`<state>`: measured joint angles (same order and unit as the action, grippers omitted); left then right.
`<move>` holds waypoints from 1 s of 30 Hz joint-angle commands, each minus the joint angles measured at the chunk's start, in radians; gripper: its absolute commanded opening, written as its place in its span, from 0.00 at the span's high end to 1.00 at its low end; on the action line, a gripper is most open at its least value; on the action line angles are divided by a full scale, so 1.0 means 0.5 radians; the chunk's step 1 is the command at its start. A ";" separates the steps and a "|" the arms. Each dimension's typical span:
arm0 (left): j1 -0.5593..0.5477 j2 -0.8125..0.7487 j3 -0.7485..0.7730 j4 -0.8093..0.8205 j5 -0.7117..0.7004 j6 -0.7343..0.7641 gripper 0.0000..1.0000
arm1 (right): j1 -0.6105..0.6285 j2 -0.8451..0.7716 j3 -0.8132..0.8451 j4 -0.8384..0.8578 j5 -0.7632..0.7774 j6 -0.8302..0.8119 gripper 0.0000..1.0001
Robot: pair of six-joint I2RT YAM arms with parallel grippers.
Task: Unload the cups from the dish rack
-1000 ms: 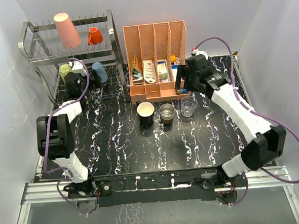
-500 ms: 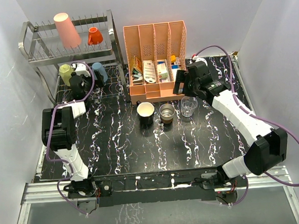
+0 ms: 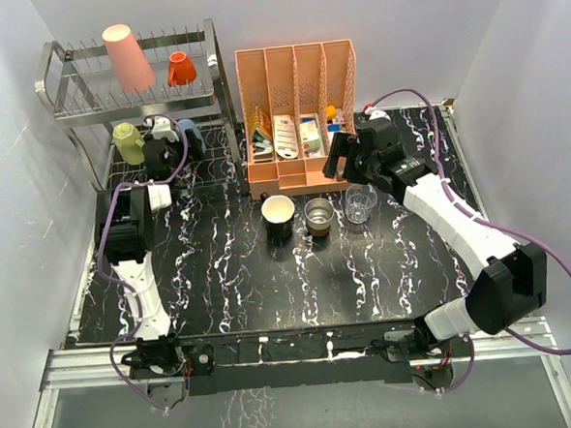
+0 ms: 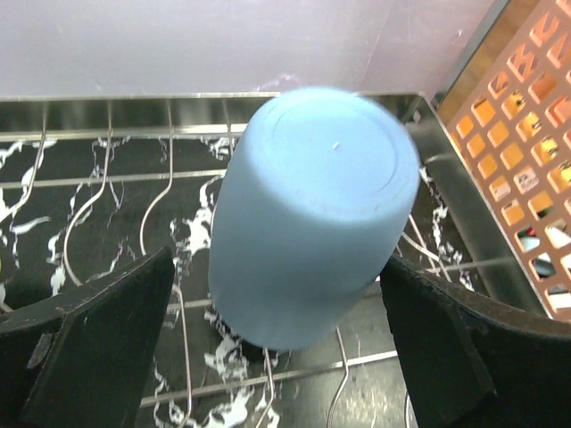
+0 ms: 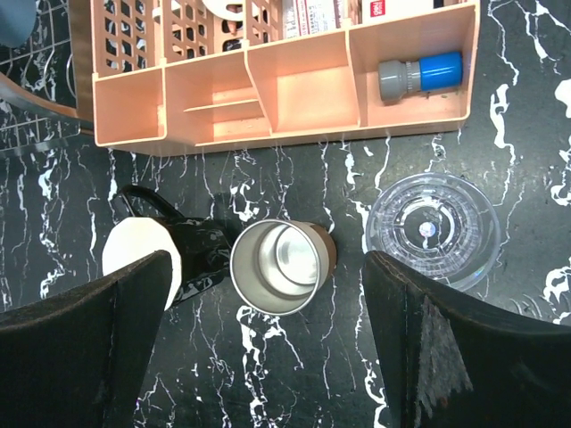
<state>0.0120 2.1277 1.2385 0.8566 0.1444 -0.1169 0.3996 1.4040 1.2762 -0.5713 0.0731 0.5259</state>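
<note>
The silver wire dish rack (image 3: 75, 101) stands at the back left. A pink tumbler (image 3: 128, 57) and a tiny orange cup (image 3: 181, 68) sit on its top tier. A pale yellow mug (image 3: 126, 141) and a blue cup (image 3: 193, 133) sit on the lower tier. My left gripper (image 3: 172, 143) is open inside the lower tier, with the upturned blue cup (image 4: 312, 214) between its fingers (image 4: 89, 348), untouched. The black mug (image 3: 279, 215), brown metallic cup (image 3: 319, 215) and clear glass (image 3: 360, 202) stand on the table. My right gripper (image 5: 277, 357) is open and empty above them.
A peach plastic organizer (image 3: 299, 116) with small items stands right of the rack; its front tray holds a grey bottle with a blue cap (image 5: 419, 74). Rack prongs (image 4: 165, 205) rise around the blue cup. White walls close in on both sides.
My left gripper has pushed farther into the lower tier, up to the blue cup. My right gripper has moved slightly left.
</note>
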 commanded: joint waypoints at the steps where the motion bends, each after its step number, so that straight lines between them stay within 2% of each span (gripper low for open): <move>1: -0.020 0.055 0.170 0.155 0.000 -0.018 0.03 | 0.020 -0.005 0.032 0.163 -0.049 -0.002 0.09; 11: -0.019 0.267 0.422 0.143 0.051 0.022 0.03 | 0.033 0.051 0.082 0.196 -0.150 -0.033 0.13; 13: -0.015 0.287 0.451 0.142 0.095 0.032 0.06 | 0.040 0.055 0.081 0.199 -0.165 -0.036 0.15; 20: 0.002 0.214 0.406 0.141 0.245 0.040 0.38 | 0.056 0.053 0.081 0.212 -0.185 -0.032 0.21; 28: 0.023 -0.019 0.147 0.130 0.302 -0.014 0.73 | 0.110 0.002 0.094 0.192 -0.162 -0.017 0.29; 30: 0.030 -0.100 0.076 0.110 0.300 -0.037 0.79 | 0.135 -0.012 0.101 0.178 -0.139 -0.018 0.30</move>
<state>0.0174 2.2169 1.3289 0.9039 0.2604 -0.1135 0.4438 1.4357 1.2778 -0.5255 -0.0139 0.5232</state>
